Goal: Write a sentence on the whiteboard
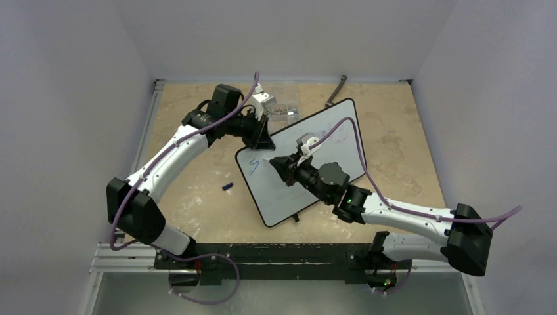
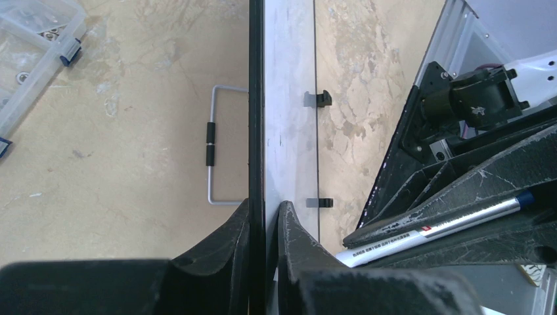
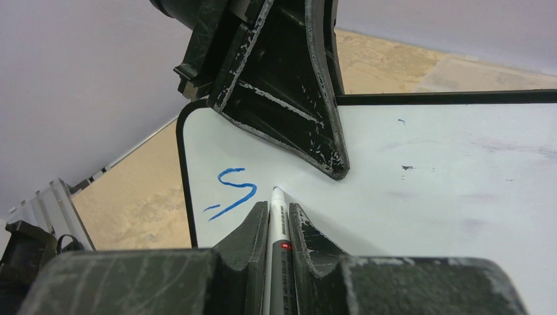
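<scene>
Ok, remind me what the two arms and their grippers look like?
The left arm and right arm have white shells with black joint housings. A purple cable runs along each. The left gripper and right gripper have black, tapered fingers, scuffed whitish. A green light glows on the right arm.

left end effector (image 1: 264, 142) crowds marker (image 3: 277, 226), bare whiteboard (image 3: 453, 164) alongside

The whiteboard (image 1: 279, 197) sits askew at the middle of the surface (image 1: 407, 151). The left hand (image 1: 264, 143) clamps its far left edge. The right hand (image 1: 277, 162) hangs over the board, holding a marker (image 3: 278, 226) whose tip touches the board just right of the sentence (image 3: 233, 190), a single letter. A box (image 1: 284, 108) lies behind the board, and a small cap (image 1: 227, 187) lies to its left.
</scene>
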{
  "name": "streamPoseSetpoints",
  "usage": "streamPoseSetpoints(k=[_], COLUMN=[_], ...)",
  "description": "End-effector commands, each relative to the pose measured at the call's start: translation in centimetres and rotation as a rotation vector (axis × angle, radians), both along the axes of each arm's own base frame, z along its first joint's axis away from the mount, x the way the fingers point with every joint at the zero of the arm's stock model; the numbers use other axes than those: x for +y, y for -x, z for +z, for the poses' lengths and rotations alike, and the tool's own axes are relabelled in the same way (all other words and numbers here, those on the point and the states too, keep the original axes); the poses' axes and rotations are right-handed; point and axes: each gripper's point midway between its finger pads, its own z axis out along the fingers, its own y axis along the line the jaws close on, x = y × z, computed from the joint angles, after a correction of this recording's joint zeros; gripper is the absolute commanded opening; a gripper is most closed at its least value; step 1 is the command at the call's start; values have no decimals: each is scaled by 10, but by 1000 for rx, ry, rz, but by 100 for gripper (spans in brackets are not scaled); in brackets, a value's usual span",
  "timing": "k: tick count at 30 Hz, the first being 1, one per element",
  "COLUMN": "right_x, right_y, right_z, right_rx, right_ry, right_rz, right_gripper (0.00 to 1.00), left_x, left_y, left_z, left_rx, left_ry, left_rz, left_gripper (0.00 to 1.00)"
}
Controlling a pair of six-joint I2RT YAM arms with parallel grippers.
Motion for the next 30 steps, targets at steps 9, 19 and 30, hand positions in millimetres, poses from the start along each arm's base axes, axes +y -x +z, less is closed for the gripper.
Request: streamPoseSetpoints(k=[9, 19, 30], right_x=[1, -21, -27], right_y=[-12, -26, -26], right_z=[12, 2, 13], right_rx=[-28, -8, -23], right_ry=[-10, 35, 41], right_rz=[-52, -189, -203], right_gripper=[0, 0, 0], left_x=[10, 10, 10], left_y=[-11, -10, -10], left_z=[-26, -26, -27], left_rx=[-131, -130, -125], left_ry=[-149, -146, -153], left_rz=[-21, -25, -23], left_gripper=[0, 0, 0])
